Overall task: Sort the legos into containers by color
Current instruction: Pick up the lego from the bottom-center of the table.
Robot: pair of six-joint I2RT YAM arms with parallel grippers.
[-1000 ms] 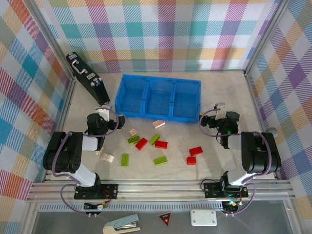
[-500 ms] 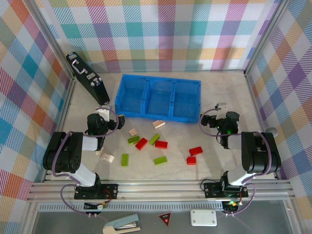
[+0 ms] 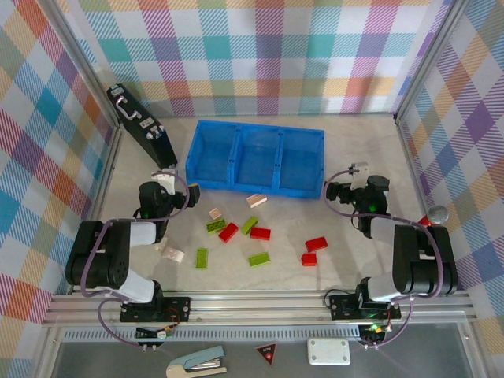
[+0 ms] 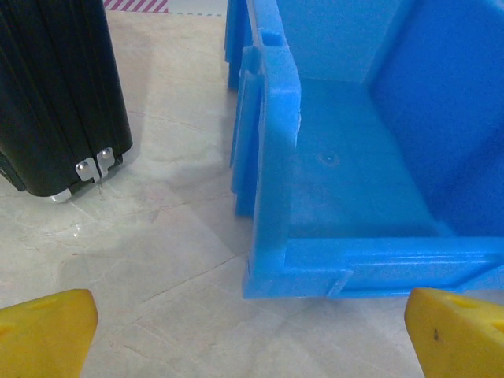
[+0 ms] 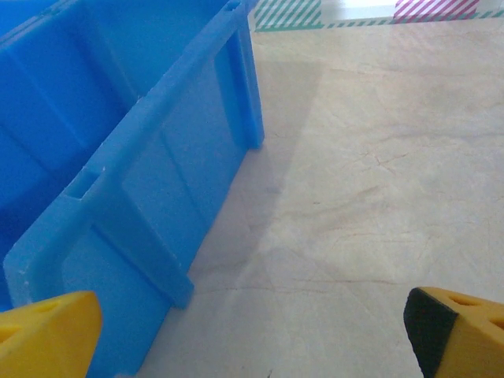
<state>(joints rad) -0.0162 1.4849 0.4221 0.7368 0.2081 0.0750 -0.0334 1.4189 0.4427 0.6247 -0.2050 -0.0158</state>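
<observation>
The legos lie loose on the table in front of the containers, a long blue tray with three compartments. Among them are a cream brick, a red brick, a lime green brick and two red bricks to the right. My left gripper is open near the tray's front left corner, with yellow fingertips wide apart over bare table. My right gripper is open beside the tray's right wall, and nothing lies between its fingertips.
A black case with silver latches leans at the back left, close to the tray. Plaid walls close in the table on three sides. On the near ledge lie a stapler-like tool, a red triangle sticker and a white box.
Both arms have shifted slightly, their grippers edging a little upward. The jaws stay wide and the legos have not moved.
</observation>
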